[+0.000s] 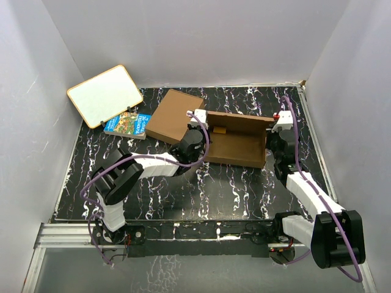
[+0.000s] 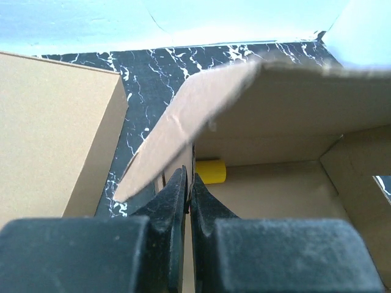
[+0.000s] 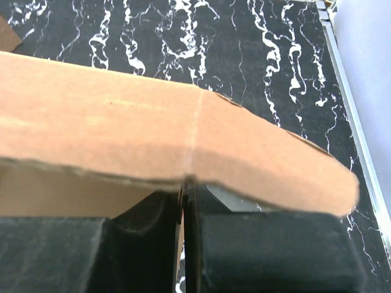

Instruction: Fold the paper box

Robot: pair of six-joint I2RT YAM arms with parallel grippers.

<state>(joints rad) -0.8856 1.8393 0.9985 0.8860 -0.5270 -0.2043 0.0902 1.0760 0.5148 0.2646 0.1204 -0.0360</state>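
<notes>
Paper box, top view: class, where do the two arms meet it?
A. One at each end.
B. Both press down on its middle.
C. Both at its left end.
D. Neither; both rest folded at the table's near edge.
A: the left arm reaches the left end of the paper box and the right arm reaches its right end, each with jaws shut on a side wall.

White walls [image 1: 183, 36] are seen closing in the back and both sides, softly and evenly lit. Below them a black tabletop [image 1: 232, 195] veined in white marbling is spread out, and an aluminium rail [image 1: 61, 235] is fixed along its near edge, lower left.
</notes>
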